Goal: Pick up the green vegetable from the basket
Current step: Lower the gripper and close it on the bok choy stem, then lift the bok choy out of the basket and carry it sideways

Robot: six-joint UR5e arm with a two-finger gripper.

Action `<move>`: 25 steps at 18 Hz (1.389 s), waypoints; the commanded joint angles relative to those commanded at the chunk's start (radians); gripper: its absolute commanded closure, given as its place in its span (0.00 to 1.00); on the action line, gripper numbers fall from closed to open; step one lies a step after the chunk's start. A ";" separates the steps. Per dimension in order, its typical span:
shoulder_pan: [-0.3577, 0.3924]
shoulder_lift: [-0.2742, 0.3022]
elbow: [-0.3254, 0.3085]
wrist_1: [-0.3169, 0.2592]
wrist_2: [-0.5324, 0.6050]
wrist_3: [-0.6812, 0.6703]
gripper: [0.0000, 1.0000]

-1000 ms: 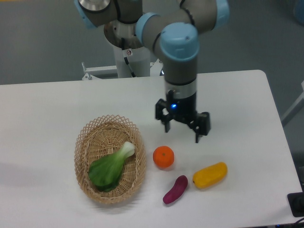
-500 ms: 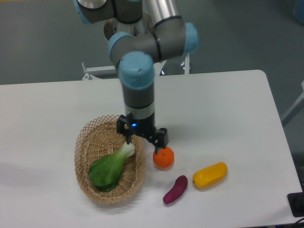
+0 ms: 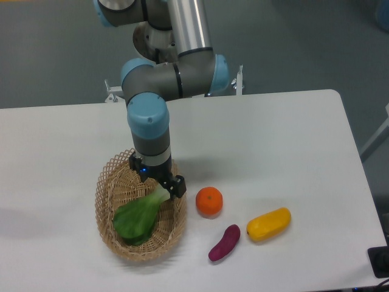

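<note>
Your bok choy (image 3: 138, 218) lies in the basket (image 3: 108, 182) at the near left of the white surface (image 3: 292, 140), leaves toward the near left, pale stem end pointing up-right at the far-right rim. 3 loose pieces sit right of the basket: orange (image 3: 209, 201) just beside its rim, purple piece (image 3: 224, 243) nearer, yellow fruit (image 3: 268, 223) right of that. None of them lies between the gripper (image 3: 158, 180) and the bok choy; only the basket's rim wall is close on the right. Gripper is over the basket's far-right part, right at the stem end; its jaws look spread, both fingers visible, 1 on the left, the other on the right by the stem, but you can't confirm contact. Versus 0.5 s ago: the arm has swung left from the orange-side rim to over the basket. Bok choy, orange and the rest haven't shifted.
</note>
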 joint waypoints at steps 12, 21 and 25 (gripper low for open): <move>-0.011 -0.054 0.000 0.048 0.002 -0.005 0.00; -0.011 -0.048 0.006 0.046 0.002 0.005 0.55; -0.009 -0.043 0.012 0.046 0.002 0.005 0.60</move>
